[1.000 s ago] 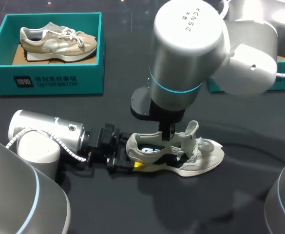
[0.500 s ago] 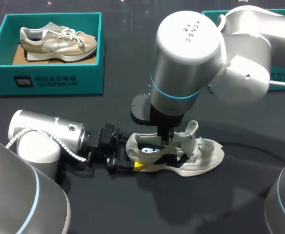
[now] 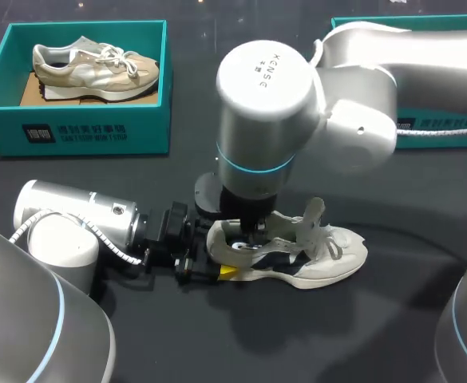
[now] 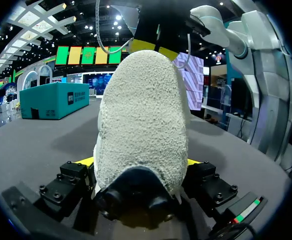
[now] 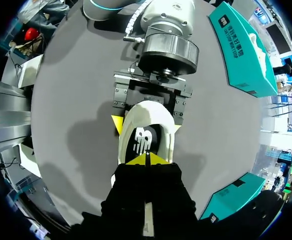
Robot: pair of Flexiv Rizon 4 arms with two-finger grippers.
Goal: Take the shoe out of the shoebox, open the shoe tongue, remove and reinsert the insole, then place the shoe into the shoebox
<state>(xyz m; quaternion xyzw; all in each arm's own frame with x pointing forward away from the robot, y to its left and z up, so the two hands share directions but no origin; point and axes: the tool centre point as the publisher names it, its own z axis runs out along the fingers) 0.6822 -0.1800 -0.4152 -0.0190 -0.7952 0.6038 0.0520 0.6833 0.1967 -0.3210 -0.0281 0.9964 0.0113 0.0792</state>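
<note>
A white and grey shoe lies on its sole on the dark table, toe to the right, tongue pulled up. My left gripper holds its heel from behind, one yellow tip on each side of it. My right arm hangs over the shoe. In the head view its wrist hides the fingers. In the right wrist view my right gripper is shut, its tips together and pointing down at the dark insole in the shoe's opening.
A teal shoebox at the back left holds a second beige shoe. Another teal shoebox stands at the back right, partly behind my right arm. Bare dark table lies in front of the shoe.
My right arm has swung left and lowered, bringing its shut gripper from the tongue area to over the heel end of the shoe's opening. The left gripper and shoe stayed put.
</note>
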